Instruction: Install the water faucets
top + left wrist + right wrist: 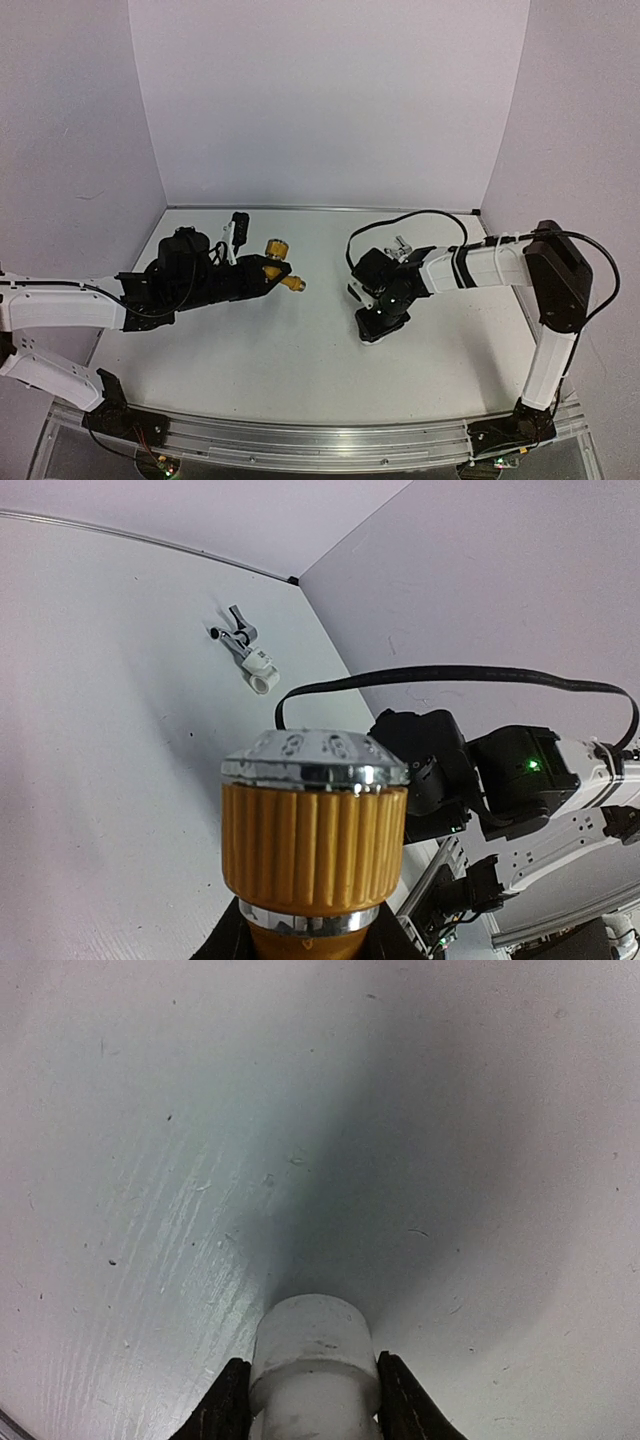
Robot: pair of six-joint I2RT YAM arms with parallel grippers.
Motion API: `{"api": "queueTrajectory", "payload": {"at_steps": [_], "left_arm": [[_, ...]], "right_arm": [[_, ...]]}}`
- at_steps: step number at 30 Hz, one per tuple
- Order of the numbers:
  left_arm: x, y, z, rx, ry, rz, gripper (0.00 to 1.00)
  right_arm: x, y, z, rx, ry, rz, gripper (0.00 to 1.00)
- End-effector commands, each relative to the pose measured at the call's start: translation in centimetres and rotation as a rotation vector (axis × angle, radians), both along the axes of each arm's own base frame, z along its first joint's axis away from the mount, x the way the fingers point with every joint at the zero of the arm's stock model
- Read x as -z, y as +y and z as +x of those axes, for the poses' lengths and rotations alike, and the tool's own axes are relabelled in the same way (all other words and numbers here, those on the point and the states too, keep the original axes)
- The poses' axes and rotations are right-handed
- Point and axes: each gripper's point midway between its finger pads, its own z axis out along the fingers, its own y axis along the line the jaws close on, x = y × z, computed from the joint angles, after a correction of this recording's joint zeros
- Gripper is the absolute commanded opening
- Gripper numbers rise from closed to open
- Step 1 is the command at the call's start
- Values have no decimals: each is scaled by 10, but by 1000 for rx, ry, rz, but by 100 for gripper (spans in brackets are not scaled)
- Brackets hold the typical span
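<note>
Holding a brass-gold faucet (290, 282) clear of the white table (300, 370), the left gripper (266, 268) is clamped on the tap's body. The tap's ribbed gold knob (313, 830), capped in chrome, fills the left wrist view. Across a gap, the right gripper (381, 318) points straight down, its two dark fingers (225, 1408) opening around a short white pipe fitting (313, 1345). Whether the fitting's lower end touches the table I cannot tell. Just behind the right wrist a silver faucet (402, 245) lies on the table with a white piece at its end.

The step in hand looks like setting the white fitting down on the table. To do it well, the right arm should release the fitting gently and leave one mouth reachable. The left arm should keep the tap still and clear, since a knock could shift the fitting. Which end of the tap faces the fitting is not clear.

Open table lies between the arms and toward the near edge. The back wall (330, 100), the right arm's looping black cable (410, 218) and the silver faucet crowd the far side.
</note>
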Motion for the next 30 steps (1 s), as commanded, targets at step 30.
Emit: {"api": "queueTrajectory", "payload": {"at_steps": [30], "left_arm": [[-84,-23,-24,182,-34,-365,0]], "right_arm": [[-264,136,-52,-456,-151,1251,46]]}}
